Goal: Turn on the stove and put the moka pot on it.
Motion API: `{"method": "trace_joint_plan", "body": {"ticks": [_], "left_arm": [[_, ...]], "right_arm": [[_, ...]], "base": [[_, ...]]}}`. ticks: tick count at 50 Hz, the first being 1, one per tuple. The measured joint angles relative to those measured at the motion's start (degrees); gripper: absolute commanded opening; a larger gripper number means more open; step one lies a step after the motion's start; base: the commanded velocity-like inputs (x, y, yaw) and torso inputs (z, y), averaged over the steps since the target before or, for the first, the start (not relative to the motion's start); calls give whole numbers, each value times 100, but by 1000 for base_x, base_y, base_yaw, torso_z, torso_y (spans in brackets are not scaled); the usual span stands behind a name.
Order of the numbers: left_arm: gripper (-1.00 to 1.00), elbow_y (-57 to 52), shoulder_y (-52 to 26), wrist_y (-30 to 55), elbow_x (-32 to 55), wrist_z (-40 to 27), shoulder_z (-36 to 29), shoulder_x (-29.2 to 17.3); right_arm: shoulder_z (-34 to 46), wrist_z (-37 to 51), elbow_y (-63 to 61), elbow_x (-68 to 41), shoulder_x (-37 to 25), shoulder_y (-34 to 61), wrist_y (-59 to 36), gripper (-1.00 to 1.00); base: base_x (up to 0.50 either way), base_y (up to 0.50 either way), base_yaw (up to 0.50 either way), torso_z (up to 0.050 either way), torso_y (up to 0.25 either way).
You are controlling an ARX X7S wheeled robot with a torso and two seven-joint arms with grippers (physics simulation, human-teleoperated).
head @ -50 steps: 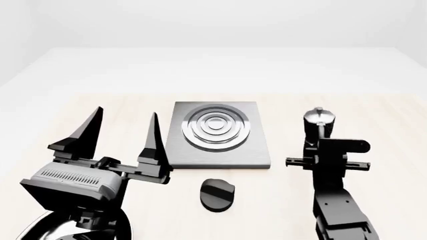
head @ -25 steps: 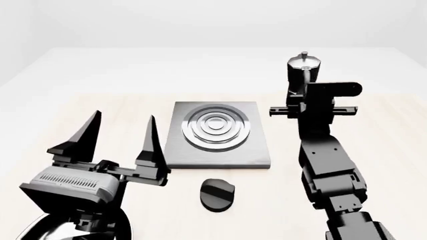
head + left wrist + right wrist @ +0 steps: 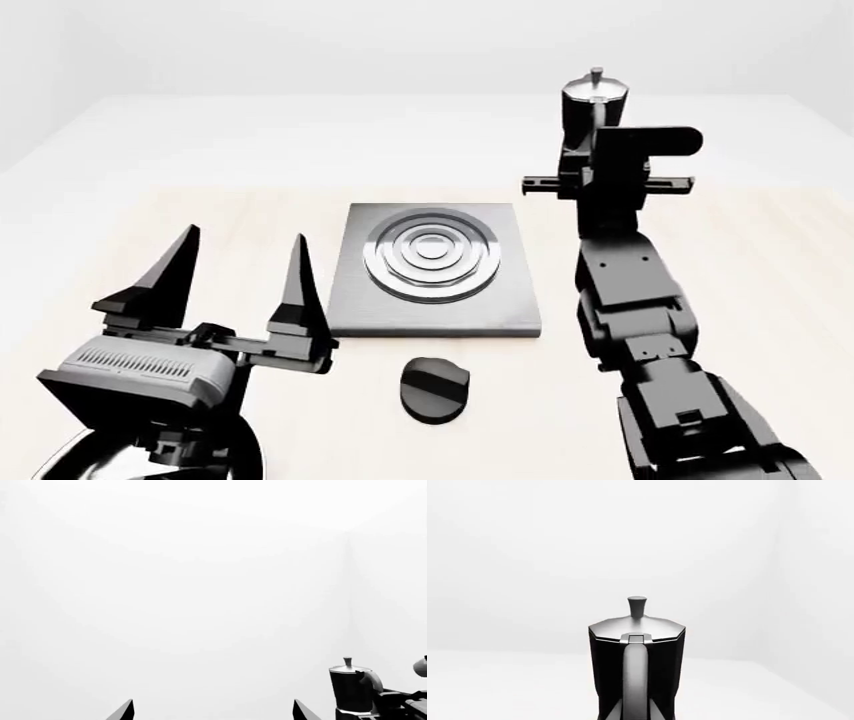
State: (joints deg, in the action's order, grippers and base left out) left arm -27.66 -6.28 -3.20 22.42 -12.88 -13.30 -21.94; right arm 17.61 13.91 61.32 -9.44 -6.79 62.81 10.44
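Observation:
The stove (image 3: 434,268) is a square grey plate with burner rings at the middle of the wooden table, its round black knob (image 3: 434,388) in front of it. My right gripper (image 3: 585,152) is shut on the handle of the moka pot (image 3: 594,98) and holds it upright in the air, up and to the back right of the stove. In the right wrist view the pot (image 3: 637,650) fills the centre, with the gripper (image 3: 636,711) closed on its handle. My left gripper (image 3: 240,285) is open and empty, left of the stove. The left wrist view shows the gripper (image 3: 213,711) open and the pot (image 3: 350,687).
A round black frying pan (image 3: 54,462) lies at the front left corner, mostly hidden under my left wrist. The pale wooden table (image 3: 747,280) stretches right of the stove, under my raised right arm (image 3: 641,300). White floor and walls lie behind.
My right arm has lifted the moka pot off the table, up and slightly to the left. The left gripper has barely shifted.

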Motion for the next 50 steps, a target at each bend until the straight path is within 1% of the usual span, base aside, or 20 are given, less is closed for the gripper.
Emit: {"method": "trace_joint_plan", "body": {"ticks": [13, 22, 32, 50], "left_arm": [[100, -13, 50, -40, 2, -27, 6, -23], [100, 33, 82, -109, 12, -23, 14, -23], [100, 65, 107, -159, 18, -25, 13, -27], [100, 85, 110, -182, 28, -45, -4, -40]], "right_arm": [[63, -130, 213, -105, 337, 206, 117, -100], [284, -415, 28, -327, 513, 133, 155, -100], [611, -733, -456, -765, 571, -79, 100, -100], [1167, -1082, -911, -1448, 595, -330, 232, -100]], "base": [[0, 0, 0, 0, 2], [0, 0, 0, 0, 1], [0, 0, 0, 0, 1], [0, 0, 0, 1, 1]]}}
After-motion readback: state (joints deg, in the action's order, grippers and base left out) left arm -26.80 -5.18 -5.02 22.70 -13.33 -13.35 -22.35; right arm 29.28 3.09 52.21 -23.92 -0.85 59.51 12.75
